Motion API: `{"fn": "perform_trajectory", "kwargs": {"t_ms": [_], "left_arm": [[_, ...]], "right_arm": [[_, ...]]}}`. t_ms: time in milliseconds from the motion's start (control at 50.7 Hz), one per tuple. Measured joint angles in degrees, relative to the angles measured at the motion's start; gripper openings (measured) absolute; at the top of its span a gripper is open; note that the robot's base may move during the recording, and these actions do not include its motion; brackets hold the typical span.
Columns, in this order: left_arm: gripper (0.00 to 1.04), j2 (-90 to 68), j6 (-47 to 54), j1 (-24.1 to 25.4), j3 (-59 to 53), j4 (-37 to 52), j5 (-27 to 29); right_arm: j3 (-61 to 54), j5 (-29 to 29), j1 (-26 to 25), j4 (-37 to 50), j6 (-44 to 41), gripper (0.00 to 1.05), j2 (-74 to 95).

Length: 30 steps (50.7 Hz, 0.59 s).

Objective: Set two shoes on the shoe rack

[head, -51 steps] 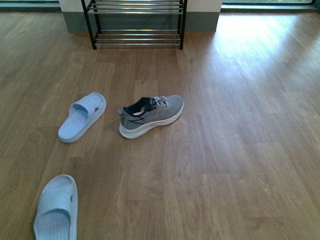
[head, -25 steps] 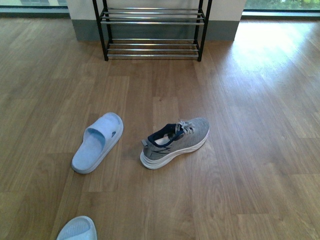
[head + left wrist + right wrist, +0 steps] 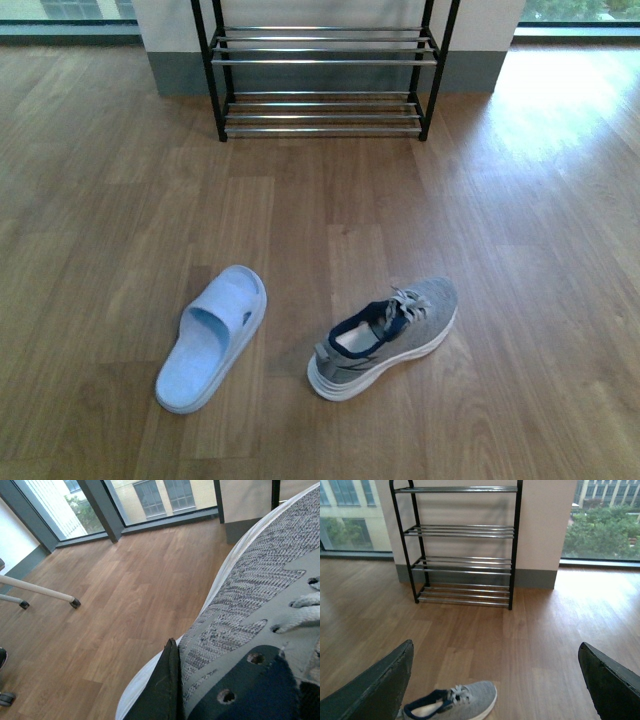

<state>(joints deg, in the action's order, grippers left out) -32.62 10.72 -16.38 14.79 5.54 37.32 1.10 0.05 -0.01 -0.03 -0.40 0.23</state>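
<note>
Everything in my front view sits lower than a moment ago, so it all looks closer to me. The floor is brown wood. The shoe rack stands at the far end of it. The blue slipper lies near the grey shoe, not touching, well apart from the rack. My left jaws grip a second grey shoe up off the floor. My right jaws are wide apart and hold nothing.
</note>
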Motion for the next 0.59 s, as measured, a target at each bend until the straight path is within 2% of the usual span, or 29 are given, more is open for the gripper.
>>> {"fn": "perform_trajectory", "kwargs": {"t_ms": [276,336,474,553,592], "left_arm": [[0.02,0.00,0.00,0.09,-0.04,0.00,0.39],[0.02,-0.04,0.00,0.09,-0.04,0.00,-0.09],[0.02,-0.02,0.02,0.09,-0.04,0.00,-0.04],[0.02,-0.02,0.02,0.09,-0.04,0.00,0.04],[0.02,-0.02,0.02,0.09,-0.04,0.00,0.04]], "right_arm": [[0.00,-0.09,0.00,0.00,0.00,0.95,0.04],[0.20,-1.90,-0.24,-0.44,2.62,0.95,2.64],[1.25,2.08,0.33,19.87,6.25,0.95,29.73],[7.17,3.39,1.70,33.90,7.76,0.95,55.58],[11.39,3.23,2.03,37.40,8.85,0.95,67.80]]}}
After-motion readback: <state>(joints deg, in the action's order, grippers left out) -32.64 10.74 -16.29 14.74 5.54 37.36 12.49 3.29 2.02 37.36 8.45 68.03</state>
